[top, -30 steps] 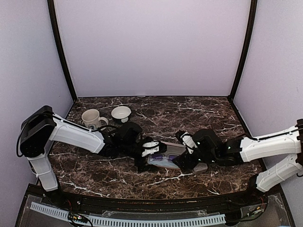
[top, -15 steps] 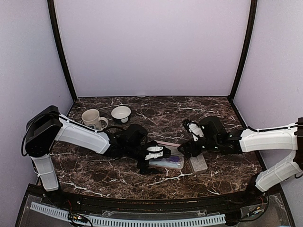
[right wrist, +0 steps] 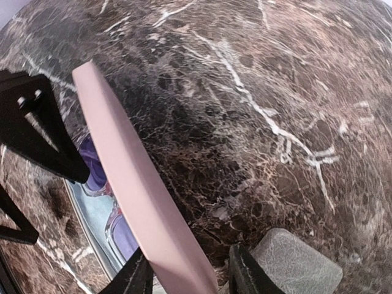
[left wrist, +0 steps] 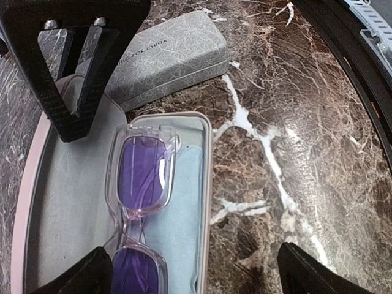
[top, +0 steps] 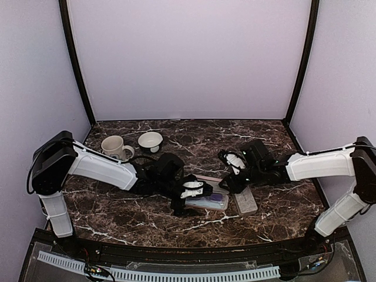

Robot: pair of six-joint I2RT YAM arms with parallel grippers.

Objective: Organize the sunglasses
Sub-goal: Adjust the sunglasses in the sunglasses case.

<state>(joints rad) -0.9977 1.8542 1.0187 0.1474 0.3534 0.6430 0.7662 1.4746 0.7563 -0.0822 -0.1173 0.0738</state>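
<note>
The sunglasses, purple lenses in a clear pinkish frame, lie on a light-blue cloth inside an open pink case. In the top view the sunglasses sit mid-table. My left gripper hovers open just above the case's near end, holding nothing. My right gripper is closing on the raised pink lid. The lid fills nearly all the space between its fingers. One right finger shows against the lid's grey lining. A second pair is out of view.
A shut grey case lies just right of the pink one, close to my right gripper. A cream mug and a white bowl stand at the back left. The table's dark front rail runs past the case.
My right gripper has pulled back from over the case towards the far side and narrowed its jaws around the lid. My left gripper shifted slightly right and stayed open.
</note>
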